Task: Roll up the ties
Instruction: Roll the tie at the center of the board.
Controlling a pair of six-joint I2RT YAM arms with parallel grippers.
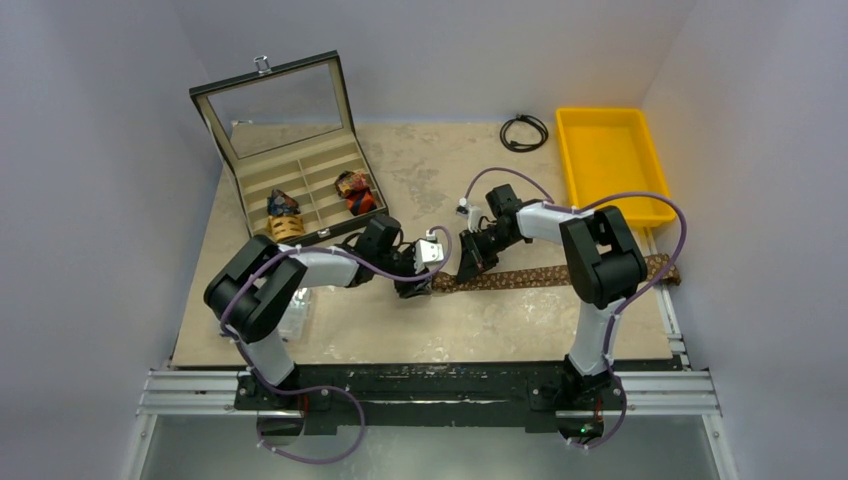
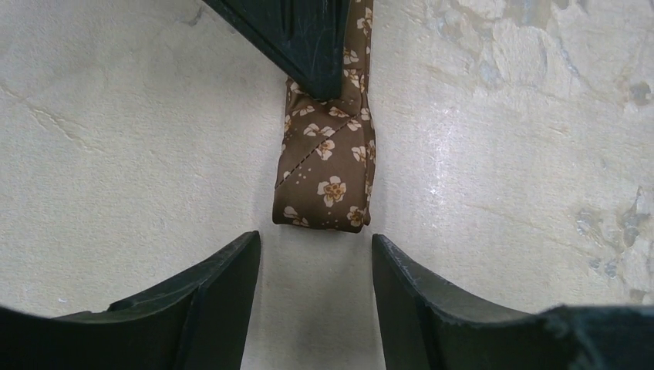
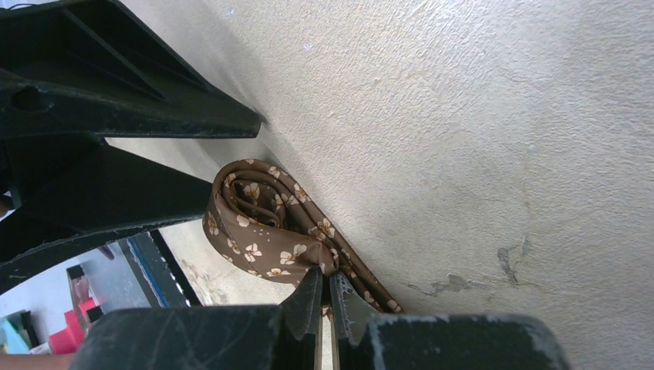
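1. Brown tie [image 1: 540, 275]: flat on table [image 1: 400, 335], centre to right edge of the top view; long axis left to right; left end rolled into a small loose coil [image 2: 324, 181], several layers
2. Right gripper [image 3: 324, 297]: fingers pressed together, pinching the tie just behind the coil; seen in the left wrist view as a dark finger at top centre, over the strip
3. Left gripper [image 2: 316, 250]: fingers spread, nothing between them; tips at the bottom of its own view, coil just beyond them and apart from both, gap roughly in line with the coil's width
4. Deciding relation: coil straight ahead of the left fingers, on the tie's long axis; left gripper nearer the free end, right gripper on the far side of the coil
5. Next move, as judged: left fingers forward around the coil, closed on it, then turned over toward the right of the top view; right pinch probably to shift further along the strip first
6. Risk, as judged: loose coil springing open once the pinch lets go
7. Other ties: four rolled ties [image 1: 284, 205], in compartments of the box [image 1: 300, 175], upper left of the top view
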